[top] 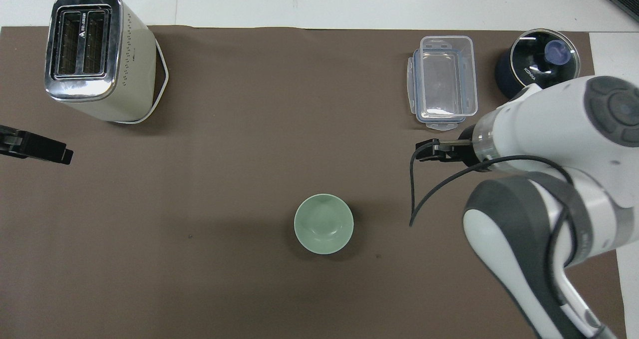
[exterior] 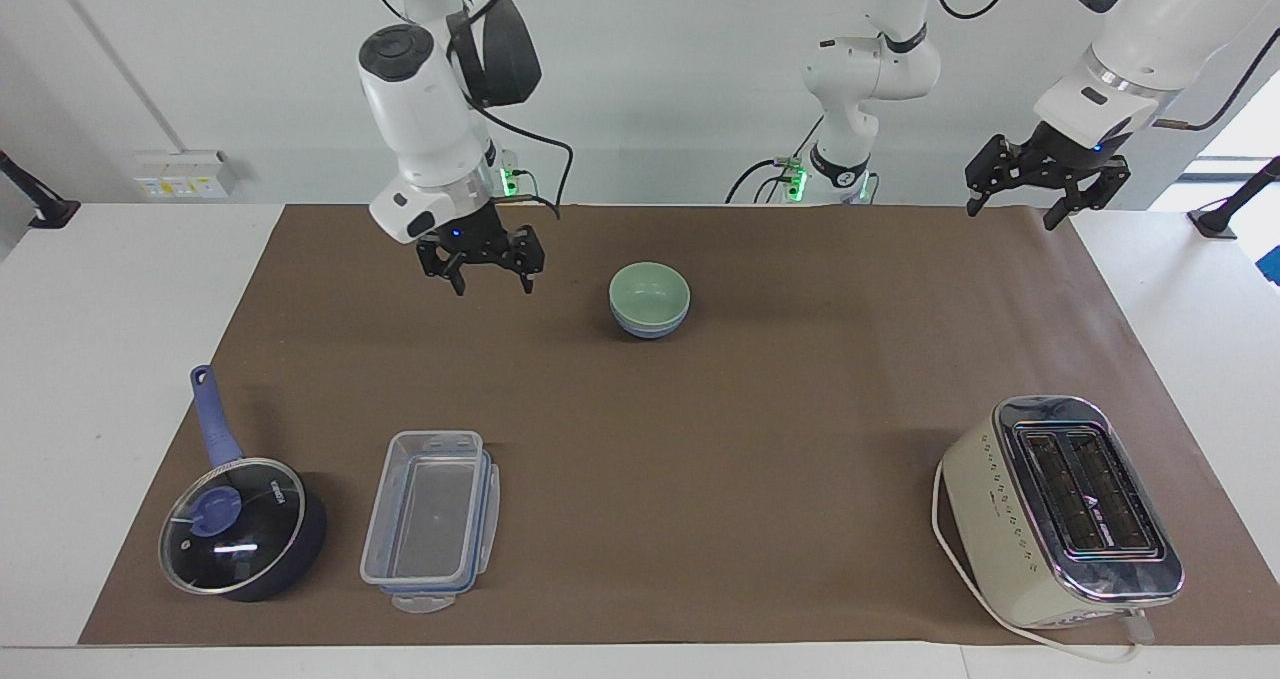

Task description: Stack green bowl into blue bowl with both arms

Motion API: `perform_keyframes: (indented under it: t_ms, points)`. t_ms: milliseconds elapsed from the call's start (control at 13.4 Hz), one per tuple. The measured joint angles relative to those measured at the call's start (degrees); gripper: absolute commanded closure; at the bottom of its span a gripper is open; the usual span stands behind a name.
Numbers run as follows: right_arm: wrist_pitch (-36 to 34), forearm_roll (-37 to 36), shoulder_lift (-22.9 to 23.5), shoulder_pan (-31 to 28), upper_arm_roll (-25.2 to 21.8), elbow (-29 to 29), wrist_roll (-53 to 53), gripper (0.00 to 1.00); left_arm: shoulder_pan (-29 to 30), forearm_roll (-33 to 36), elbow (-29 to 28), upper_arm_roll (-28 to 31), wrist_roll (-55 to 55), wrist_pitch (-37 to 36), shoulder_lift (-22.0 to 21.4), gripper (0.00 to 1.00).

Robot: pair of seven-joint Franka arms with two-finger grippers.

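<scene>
A wide brown mat (exterior: 700,439) covers the white table (exterior: 100,289), and a plain white wall runs along the robots' end, with a socket strip (exterior: 180,174) low on it at the right arm's end. At the middle of the mat, near the robots, the green bowl (exterior: 650,289) sits nested inside the blue bowl (exterior: 648,328), of which only a thin blue band shows under the green rim. From overhead the green bowl (top: 323,223) hides the blue one completely.

The right gripper (exterior: 481,259) hangs in the air over bare mat, off to the side of the stacked bowls, fingers spread wide and holding nothing. The left gripper (exterior: 1045,181) waits high over the mat's corner at the left arm's end, jaws also open and empty.

Along the mat's edge farthest from the robots stand a cream toaster (exterior: 1060,509) at the left arm's end, and at the right arm's end a clear plastic container (exterior: 430,519) beside a dark-blue lidded saucepan (exterior: 240,529), its handle pointing toward the robots.
</scene>
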Motion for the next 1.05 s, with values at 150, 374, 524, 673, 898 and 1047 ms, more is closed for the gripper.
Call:
perform_keyframes:
  t_ms: [150, 374, 524, 673, 898, 1047]
  points:
    - [-5.1, 0.0, -0.1, -3.1, -0.2, 3.7, -0.4, 0.0, 0.0, 0.0, 0.0, 0.0, 0.0, 0.0, 0.0, 0.0]
    - [-8.7, 0.0, -1.1, -6.4, -0.4, 6.2, -0.4, 0.0, 0.0, 0.0, 0.0, 0.0, 0.0, 0.0, 0.0, 0.0]
    - [-10.3, 0.0, -2.1, -8.1, -0.4, 6.4, -0.4, 0.0, 0.0, 0.0, 0.0, 0.0, 0.0, 0.0, 0.0, 0.0]
    - [-11.3, 0.0, -2.9, -10.4, -0.5, 6.5, -0.4, 0.0, 0.0, 0.0, 0.0, 0.0, 0.0, 0.0, 0.0, 0.0]
    - [-12.2, -0.7, -3.6, -13.6, -0.6, 6.6, -2.6, 0.0, 0.0, 0.0, 0.0, -0.1, 0.0, 0.0, 0.0, 0.0]
    - [-13.6, -2.4, -3.7, -14.5, -0.7, 8.1, -5.3, 0.0, 0.0, 0.0, 0.0, -0.1, 0.0, 0.0, 0.0, 0.0]
